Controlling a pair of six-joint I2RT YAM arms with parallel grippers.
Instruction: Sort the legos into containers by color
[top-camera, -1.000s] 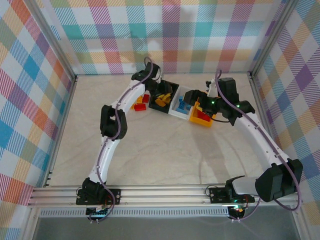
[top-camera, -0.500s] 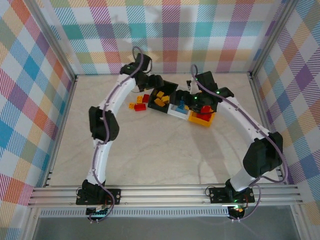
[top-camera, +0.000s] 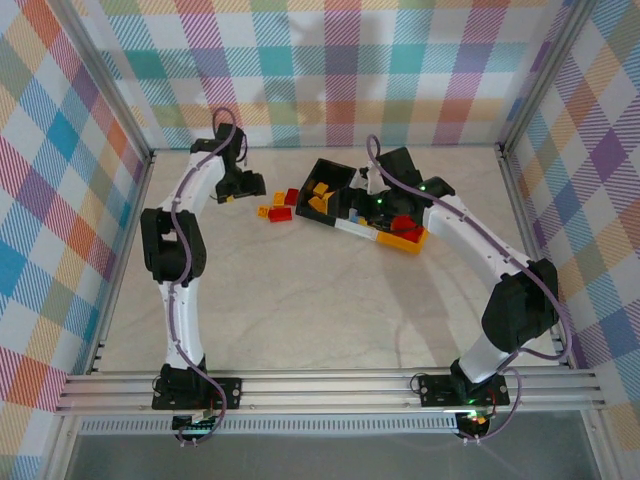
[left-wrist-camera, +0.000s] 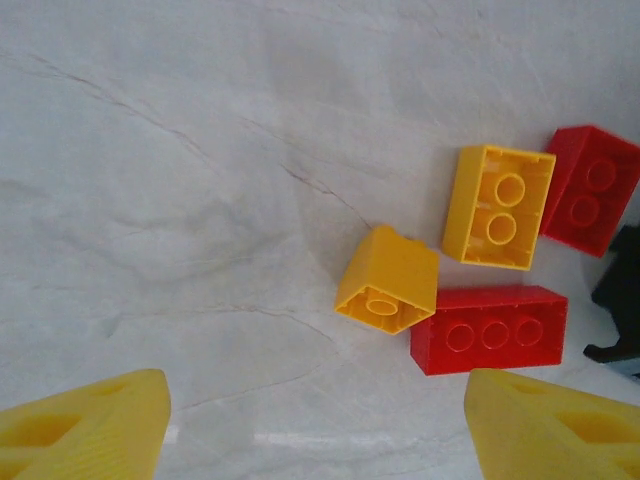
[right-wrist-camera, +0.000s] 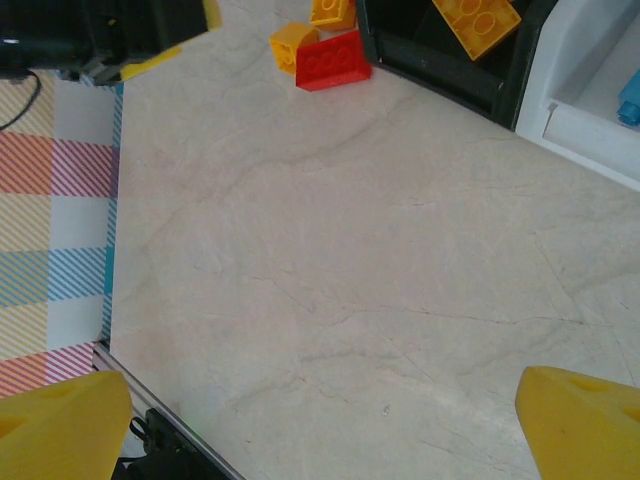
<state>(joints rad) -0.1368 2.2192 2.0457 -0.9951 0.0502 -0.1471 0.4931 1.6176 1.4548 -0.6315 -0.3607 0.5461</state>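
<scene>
Two red legos (left-wrist-camera: 490, 330) (left-wrist-camera: 590, 190) and two yellow ones (left-wrist-camera: 388, 280) (left-wrist-camera: 498, 207) lie loose on the table left of the black container (top-camera: 345, 176). That container holds several yellow legos (top-camera: 322, 198). Beside it stands the white container (right-wrist-camera: 585, 105) with a blue lego (right-wrist-camera: 630, 100), then the orange container (top-camera: 400, 243) with red legos (top-camera: 405, 224). My left gripper (left-wrist-camera: 320, 430) hangs open just left of the loose legos, with nothing between its fingers. My right gripper (right-wrist-camera: 320, 430) is open over bare table, near the containers (top-camera: 365, 203).
The left arm (top-camera: 165, 250) curves along the left side and the right arm (top-camera: 480, 250) along the right. Checkered walls enclose the table (top-camera: 300, 300). A metal rail (top-camera: 330, 385) runs along the near edge.
My left arm swung left, away from the black container, and its gripper opened. My right arm moved left over the containers, its gripper staying open.
</scene>
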